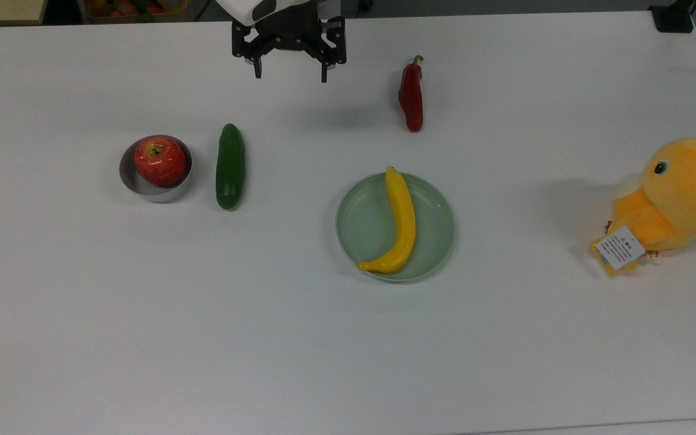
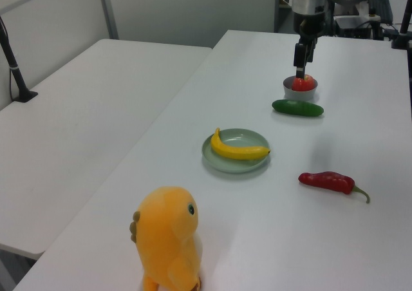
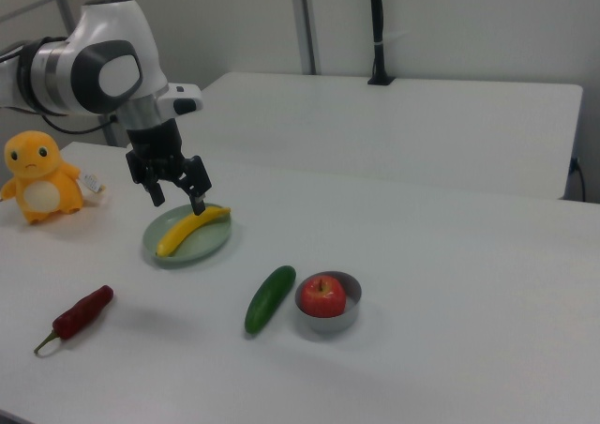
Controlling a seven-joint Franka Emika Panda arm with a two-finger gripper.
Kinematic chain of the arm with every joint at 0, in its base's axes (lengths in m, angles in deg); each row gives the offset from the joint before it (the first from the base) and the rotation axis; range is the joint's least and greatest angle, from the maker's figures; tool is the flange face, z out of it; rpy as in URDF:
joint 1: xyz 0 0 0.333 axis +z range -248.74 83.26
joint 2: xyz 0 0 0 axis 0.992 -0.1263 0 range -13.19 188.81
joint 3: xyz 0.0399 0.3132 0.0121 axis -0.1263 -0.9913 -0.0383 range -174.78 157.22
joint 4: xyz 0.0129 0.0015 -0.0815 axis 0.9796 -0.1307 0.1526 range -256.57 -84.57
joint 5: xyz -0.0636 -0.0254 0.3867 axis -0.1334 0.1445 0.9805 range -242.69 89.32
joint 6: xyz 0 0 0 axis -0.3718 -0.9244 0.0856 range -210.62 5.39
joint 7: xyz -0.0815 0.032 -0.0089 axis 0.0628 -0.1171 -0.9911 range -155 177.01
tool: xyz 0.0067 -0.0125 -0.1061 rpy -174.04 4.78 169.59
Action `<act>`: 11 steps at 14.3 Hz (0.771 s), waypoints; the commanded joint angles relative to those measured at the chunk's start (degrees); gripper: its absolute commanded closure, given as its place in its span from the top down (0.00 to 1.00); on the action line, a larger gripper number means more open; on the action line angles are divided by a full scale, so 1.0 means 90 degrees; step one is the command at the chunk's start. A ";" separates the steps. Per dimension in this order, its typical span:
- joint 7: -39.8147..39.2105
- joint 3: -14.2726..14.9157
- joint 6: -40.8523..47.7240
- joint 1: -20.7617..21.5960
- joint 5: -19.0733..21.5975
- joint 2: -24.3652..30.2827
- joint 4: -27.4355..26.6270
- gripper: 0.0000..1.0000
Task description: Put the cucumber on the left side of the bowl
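Observation:
The dark green cucumber point(image 1: 230, 167) point(image 2: 297, 108) point(image 3: 270, 298) lies flat on the white table, just to the right of the bowl in the top view. The small silver bowl point(image 1: 132, 183) point(image 2: 288, 85) point(image 3: 345, 316) holds a red apple point(image 1: 160, 160). My gripper point(image 1: 290, 74) point(image 3: 178, 199) hangs open in the air near the table's far edge in the top view, well above and beyond the cucumber, with nothing between its fingers. In the left view the gripper point(image 2: 300, 64) hangs in front of the bowl.
A pale green plate point(image 1: 432, 238) with a yellow banana point(image 1: 400, 222) sits mid-table. A red chili pepper point(image 1: 411, 96) lies to the right of the gripper in the top view. An orange plush chick point(image 1: 677, 196) stands at the top view's right edge.

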 commanded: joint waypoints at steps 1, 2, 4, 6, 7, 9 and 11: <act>0.0088 -0.0072 0.0034 -0.0067 0.0230 -0.0001 -0.0006 1.00; 0.0088 -0.0072 0.0033 -0.0067 0.0231 -0.0001 -0.0006 1.00; 0.0098 -0.0072 0.0043 -0.0067 0.0240 -0.0010 -0.0006 1.00; 0.0098 -0.0072 0.0043 -0.0076 0.0240 -0.0001 -0.0006 1.00; 0.0107 -0.0072 0.0043 -0.0077 0.0318 -0.0010 -0.0006 1.00; 0.0108 -0.0072 0.0043 -0.0077 0.0377 -0.0010 -0.0015 1.00; 0.0127 -0.0072 0.0043 -0.0067 0.0377 -0.0010 -0.0025 1.00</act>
